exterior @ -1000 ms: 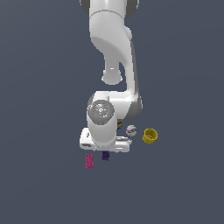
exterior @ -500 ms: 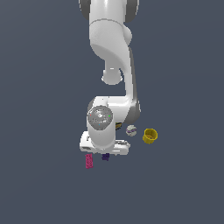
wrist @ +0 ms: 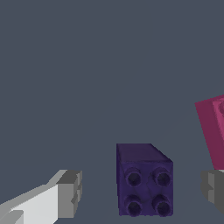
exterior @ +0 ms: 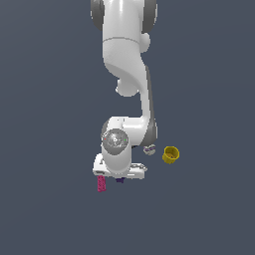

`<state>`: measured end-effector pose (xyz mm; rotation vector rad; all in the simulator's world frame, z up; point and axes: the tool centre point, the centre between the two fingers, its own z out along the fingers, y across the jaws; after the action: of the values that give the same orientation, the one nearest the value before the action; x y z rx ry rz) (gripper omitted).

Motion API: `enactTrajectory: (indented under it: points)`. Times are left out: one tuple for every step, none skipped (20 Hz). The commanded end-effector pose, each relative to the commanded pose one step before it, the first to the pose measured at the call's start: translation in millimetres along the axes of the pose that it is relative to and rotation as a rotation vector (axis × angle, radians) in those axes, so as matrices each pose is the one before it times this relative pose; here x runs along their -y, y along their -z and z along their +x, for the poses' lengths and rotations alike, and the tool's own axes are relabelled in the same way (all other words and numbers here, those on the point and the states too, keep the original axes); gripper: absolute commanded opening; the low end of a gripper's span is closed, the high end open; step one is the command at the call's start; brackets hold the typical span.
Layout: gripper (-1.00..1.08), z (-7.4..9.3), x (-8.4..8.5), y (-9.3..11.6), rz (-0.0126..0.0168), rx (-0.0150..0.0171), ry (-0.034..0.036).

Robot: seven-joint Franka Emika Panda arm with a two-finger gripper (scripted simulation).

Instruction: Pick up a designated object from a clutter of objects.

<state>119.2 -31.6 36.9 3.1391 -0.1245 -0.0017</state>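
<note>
In the exterior view, the dark purple block [exterior: 119, 180] is mostly hidden beneath the gripper [exterior: 118, 175], just beside the pink brick [exterior: 102, 184]. In the wrist view, the dark purple block [wrist: 144, 180] is seen between wide-open jaws, untouched, with the pink brick [wrist: 213, 131] beside it.

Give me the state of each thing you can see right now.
Claw: open, fingers either side of the purple block, no contact visible.
Purple block: on the floor, studs facing the wrist camera, not gripped.
Pink brick: on the floor, beside the block, apart from it.
Yellow cup: standing upright, apart.
</note>
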Motion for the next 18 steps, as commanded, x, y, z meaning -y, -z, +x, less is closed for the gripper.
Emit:
enactTrajectory:
  points:
    - [1.00,0.06,-0.02,-10.15,0.00004,-0.00073,-0.00010]
    - [1.00,0.18,0.02,-2.41,0.00000,0.00000,0.00000]
    - [1.00,0.28,0.01,-1.62,0.00000,0.00000,0.00000]
    - [1.00,0.37,0.01,-0.84,0.00000,0.00000,0.00000]
    - [1.00,0.38,0.01,-0.17,0.00000,0.00000,0.00000]
    - [1.00,0.16,0.00,0.05,0.00000,0.00000,0.00000]
    - [-1.00,0.00,0.00,0.00,0.00000,0.00000,0.00000]
    - [-1.00,0.00,0.00,0.00,0.00000,0.00000,0.00000]
    - [-1.00,0.00,0.00,0.00,0.00000,0.00000,0.00000]
    - [-1.00,0.00,0.00,0.00,0.00000,0.00000,0.00000]
    - [-1.00,0.00,0.00,0.00,0.00000,0.00000,0.00000]
    - [-1.00,0.00,0.00,0.00,0.00000,0.00000,0.00000]
    - [-1.00,0.00,0.00,0.00,0.00000,0.00000,0.00000]
    - [-1.00,0.00,0.00,0.00,0.00000,0.00000,0.00000]
    - [-1.00,0.00,0.00,0.00,0.00000,0.00000,0.00000]
    - [-1.00,0.00,0.00,0.00,0.00000,0.00000,0.00000]
    - [-1.00,-0.06,0.03,0.05,0.00000,0.00000,0.00000]
    - [-1.00,-0.02,-0.03,0.28,0.00000,0.00000,0.00000]
